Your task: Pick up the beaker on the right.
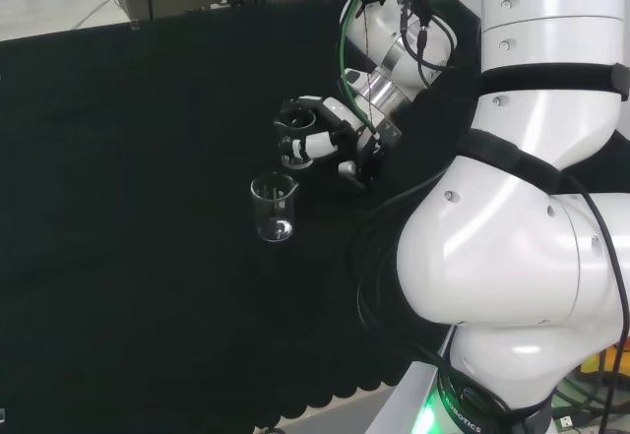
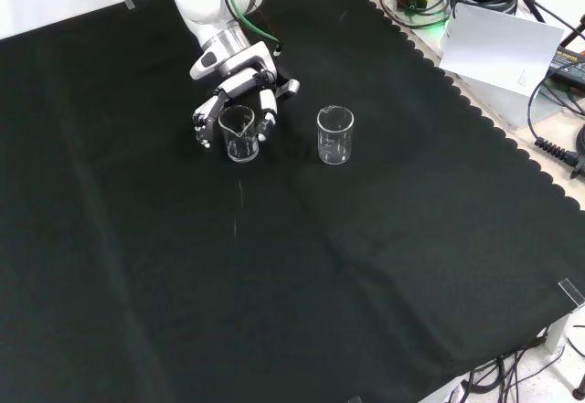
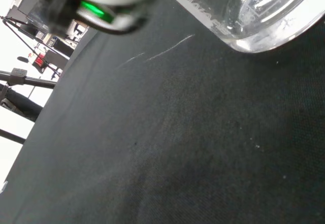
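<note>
the black cloth (image 2: 302,284) spans the bench. at upper centre of the front view the hand (image 2: 239,92) has its fingers curled round a clear beaker (image 2: 239,133), which looks empty. a second clear beaker (image 2: 335,134), also apparently empty, stands free just right of it, upright on the cloth.

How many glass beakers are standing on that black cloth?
2. In the front view, one beaker stands between the hand's curled fingers; the other beaker stands free to its right. Clear glass is hard to spot, so more may be missed.
</note>
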### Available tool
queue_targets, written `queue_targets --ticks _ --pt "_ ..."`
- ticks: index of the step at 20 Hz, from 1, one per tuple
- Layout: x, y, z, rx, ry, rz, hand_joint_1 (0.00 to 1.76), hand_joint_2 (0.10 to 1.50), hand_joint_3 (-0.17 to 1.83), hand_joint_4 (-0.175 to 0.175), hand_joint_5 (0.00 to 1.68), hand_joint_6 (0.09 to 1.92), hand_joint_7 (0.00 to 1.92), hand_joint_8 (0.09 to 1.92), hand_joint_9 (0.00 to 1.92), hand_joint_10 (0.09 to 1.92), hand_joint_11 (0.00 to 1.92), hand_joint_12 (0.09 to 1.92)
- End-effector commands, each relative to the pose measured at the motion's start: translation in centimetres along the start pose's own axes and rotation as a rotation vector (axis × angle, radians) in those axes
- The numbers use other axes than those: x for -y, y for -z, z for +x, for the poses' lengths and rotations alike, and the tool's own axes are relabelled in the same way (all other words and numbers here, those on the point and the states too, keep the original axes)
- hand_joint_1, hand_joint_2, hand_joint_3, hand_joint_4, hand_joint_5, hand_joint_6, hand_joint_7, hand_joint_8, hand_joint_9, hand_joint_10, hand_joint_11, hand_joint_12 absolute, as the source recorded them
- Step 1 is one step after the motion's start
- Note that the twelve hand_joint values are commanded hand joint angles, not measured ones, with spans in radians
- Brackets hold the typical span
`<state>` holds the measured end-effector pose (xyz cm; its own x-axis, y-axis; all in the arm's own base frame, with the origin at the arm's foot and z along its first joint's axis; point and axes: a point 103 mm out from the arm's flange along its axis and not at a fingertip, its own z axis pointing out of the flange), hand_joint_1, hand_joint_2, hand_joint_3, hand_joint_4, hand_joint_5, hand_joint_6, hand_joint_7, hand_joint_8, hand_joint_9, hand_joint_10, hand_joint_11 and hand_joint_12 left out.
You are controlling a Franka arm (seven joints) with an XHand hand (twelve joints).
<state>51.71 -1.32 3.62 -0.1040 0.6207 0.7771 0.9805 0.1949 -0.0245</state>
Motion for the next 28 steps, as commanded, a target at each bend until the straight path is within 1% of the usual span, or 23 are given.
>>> queue_targets --ticks 1,3,4,5,6,7,8,9,10,11,12,13,16,17,18,19,21,23,25,28 --pt "-0.5 -0.5 0.0 -0.035 -0.03 0.0 1.17 0.58 0.7 -0.026 0.49 0.87 0.42 0.68 0.67 0.53 0.28 1.3" --pt "-0.5 -0.5 -0.1 -0.039 -0.056 -0.035 1.26 0.59 0.75 -0.041 0.53 0.98 0.46 0.69 0.73 0.53 0.4 1.26" --pt "-0.5 -0.3 0.0 -0.04 -0.066 -0.061 1.29 0.6 0.77 -0.055 0.6 1.02 0.52 0.72 0.77 0.53 0.49 1.22" --pt "-0.5 -0.1 0.0 -0.044 -0.071 -0.092 1.25 0.71 0.66 -0.1 0.73 1.07 0.59 0.76 0.83 0.55 0.59 1.17" --pt "-0.4 0.2 0.4 -0.024 -0.073 -0.133 1.25 0.86 0.46 -0.135 0.82 1.09 0.73 0.89 0.91 0.59 0.71 1.11" --pt "-0.4 0.6 0.6 -0.013 -0.071 -0.165 1.3 0.93 0.3 -0.132 0.9 1.08 0.84 0.94 1.04 0.58 0.81 1.04" --pt "-0.4 1.0 0.9 -0.002 -0.065 -0.194 1.34 0.9 0.29 -0.124 0.98 1.02 0.98 0.88 1.2 0.48 0.93 0.96" --pt "-0.4 1.6 1.3 0.011 -0.057 -0.226 1.38 0.82 0.39 -0.13 1.05 0.94 1.11 0.81 1.35 0.34 1.03 0.89" --pt "-0.3 2.3 1.7 0.021 -0.05 -0.254 1.41 0.72 0.52 -0.147 1.11 0.87 1.21 0.74 1.47 0.21 1.11 0.84" --pt "-0.4 2.9 2.1 0.035 -0.037 -0.268 1.42 0.73 0.48 -0.16 1.18 0.73 1.24 0.69 1.52 0.12 1.16 0.8" --pt "-0.4 3.6 2.5 0.051 -0.023 -0.273 1.42 0.75 0.41 -0.168 1.25 0.59 1.26 0.64 1.54 0.09 1.19 0.77" --pt "-0.4 4.2 2.9 0.071 -0.009 -0.278 1.42 0.77 0.36 -0.172 1.29 0.5 1.27 0.61 1.55 0.09 1.2 0.74" --pt "-0.3 6.4 3.9 0.132 0.026 -0.28 1.43 0.78 0.33 -0.175 1.34 0.39 1.28 0.57 1.58 0.09 1.22 0.71" --pt "-0.3 7.0 4.2 0.15 0.035 -0.27 1.43 0.78 0.33 -0.175 1.35 0.38 1.27 0.56 1.58 0.09 1.23 0.71" --pt "-0.2 7.6 4.4 0.17 0.04 -0.258 1.46 0.8 0.29 -0.175 1.31 0.44 1.28 0.57 1.6 0.09 1.15 0.77" --pt "0.0 8.3 4.6 0.188 0.043 -0.242 1.49 0.82 0.26 -0.175 1.28 0.5 1.29 0.56 1.61 0.09 1.08 0.82" --pt "0.4 9.4 5.1 0.226 0.055 -0.202 1.52 0.84 0.22 -0.175 1.26 0.54 1.32 0.53 1.63 0.09 1.04 0.82" --pt "1.2 10.2 5.6 0.262 0.06 -0.161 1.52 0.84 0.21 -0.175 1.26 0.54 1.33 0.51 1.63 0.09 1.04 0.81" --pt "2.4 10.8 5.9 0.302 0.055 -0.128 1.53 0.83 0.21 -0.175 1.26 0.53 1.34 0.5 1.63 0.09 1.05 0.79" --pt "4.5 11.2 6.6 0.326 0.049 -0.085 1.53 0.83 0.21 -0.175 1.26 0.53 1.34 0.5 1.63 0.09 1.06 0.78"
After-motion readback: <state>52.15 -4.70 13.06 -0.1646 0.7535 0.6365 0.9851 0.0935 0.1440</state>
